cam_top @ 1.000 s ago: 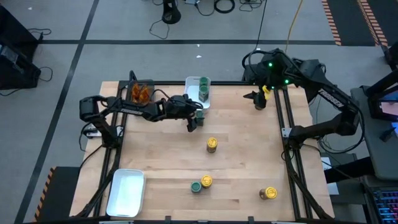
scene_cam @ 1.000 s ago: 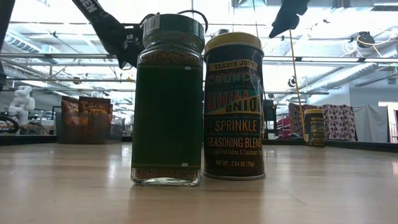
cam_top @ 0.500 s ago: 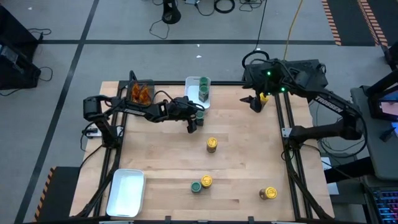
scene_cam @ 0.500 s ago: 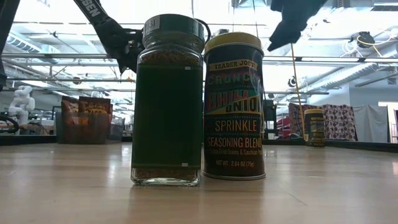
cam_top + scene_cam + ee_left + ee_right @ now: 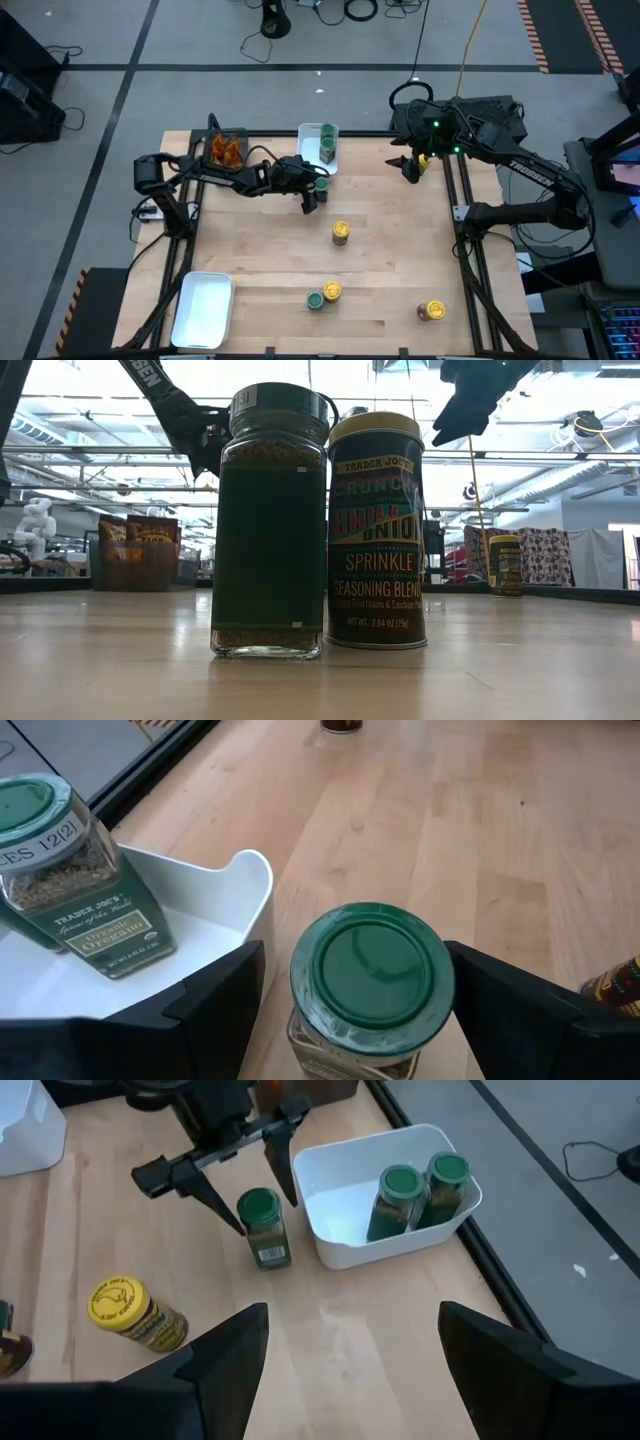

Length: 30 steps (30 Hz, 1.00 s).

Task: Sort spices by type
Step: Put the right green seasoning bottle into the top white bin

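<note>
Two dark fingers [image 5: 215,1005] of the left gripper [image 5: 312,197] stand spread on either side of a green-lidded jar [image 5: 371,988] without touching it; the jar stands on the table [image 5: 390,240] just beside the white tray [image 5: 345,1240]. The right wrist view shows that tray holding two more green-lidded jars [image 5: 418,1192], upright, side by side. The high view shows the remaining items: a lone yellow-lidded jar [image 5: 341,232] mid-table, a green and yellow pair [image 5: 323,295], another yellow one [image 5: 431,311] near the front. The right gripper [image 5: 408,166] hangs spread and empty above the far right corner.
</note>
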Each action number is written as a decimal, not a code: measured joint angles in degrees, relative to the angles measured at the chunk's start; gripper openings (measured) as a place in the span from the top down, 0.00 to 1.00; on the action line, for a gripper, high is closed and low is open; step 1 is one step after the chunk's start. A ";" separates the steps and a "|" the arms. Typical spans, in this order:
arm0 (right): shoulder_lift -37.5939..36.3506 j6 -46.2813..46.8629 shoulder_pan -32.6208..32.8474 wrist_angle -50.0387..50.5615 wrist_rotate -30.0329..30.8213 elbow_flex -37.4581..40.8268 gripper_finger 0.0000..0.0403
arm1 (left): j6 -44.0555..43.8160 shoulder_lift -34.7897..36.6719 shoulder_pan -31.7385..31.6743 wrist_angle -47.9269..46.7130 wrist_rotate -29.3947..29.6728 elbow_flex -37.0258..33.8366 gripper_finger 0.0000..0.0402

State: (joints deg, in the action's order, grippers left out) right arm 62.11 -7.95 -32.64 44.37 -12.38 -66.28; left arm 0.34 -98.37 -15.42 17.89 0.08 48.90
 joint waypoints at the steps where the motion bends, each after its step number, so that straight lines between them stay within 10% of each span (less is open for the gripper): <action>1: 0.00 -0.03 0.00 -0.15 0.02 0.00 0.32 | -0.01 0.00 0.00 -0.02 0.00 0.00 0.24; 11: 0.00 -0.25 0.00 -0.71 0.02 0.00 0.32 | -0.56 0.02 0.07 -0.43 -0.09 0.00 0.47; 30: 0.02 -0.21 0.02 -0.32 0.02 0.00 0.32 | -2.97 12.87 -2.54 -17.21 4.43 9.36 0.48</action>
State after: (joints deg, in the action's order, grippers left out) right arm 62.13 -8.16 -32.62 44.05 -12.36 -66.28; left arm -2.63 -85.50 -17.96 0.68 4.51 58.27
